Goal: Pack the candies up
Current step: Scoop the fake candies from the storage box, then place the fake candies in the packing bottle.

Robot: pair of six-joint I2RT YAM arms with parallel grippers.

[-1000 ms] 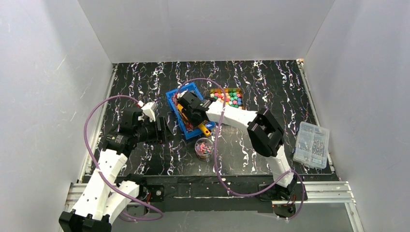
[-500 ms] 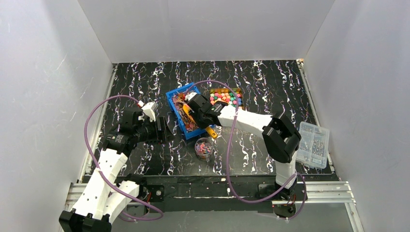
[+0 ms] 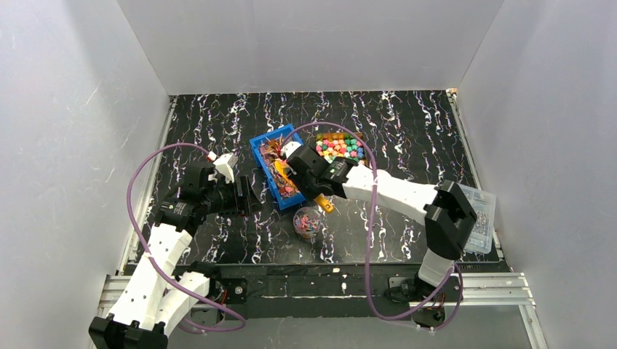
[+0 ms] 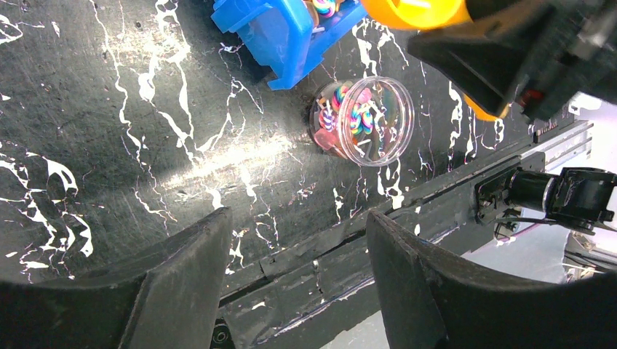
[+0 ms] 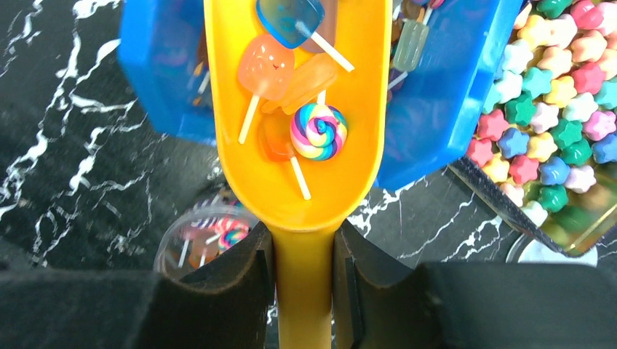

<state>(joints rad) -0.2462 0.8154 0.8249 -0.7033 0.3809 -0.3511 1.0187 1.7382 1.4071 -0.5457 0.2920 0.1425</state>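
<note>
My right gripper (image 5: 304,251) is shut on the handle of a yellow scoop (image 5: 305,167), which holds several lollipops (image 5: 319,131). From above, the scoop (image 3: 282,169) reaches over the near end of a blue bin (image 3: 256,147) of lollipops, with the right gripper (image 3: 318,192) just behind it. A clear round cup (image 3: 307,222) with a few lollipops stands just below the scoop's handle; it shows as the cup (image 4: 361,120) in the left wrist view. The candies (image 3: 340,147), bright star-shaped sweets (image 5: 542,138), fill a tray right of the bin. My left gripper (image 4: 298,222) hangs open and empty left of the cup.
A clear lidded compartment box (image 3: 469,218) lies at the right edge of the black marbled mat. White walls close in three sides. The metal rail with both arm bases runs along the near edge (image 4: 538,193).
The right arm has drawn the loaded scoop back out of the blue bin, toward the near right and the cup. The left arm has not moved.
</note>
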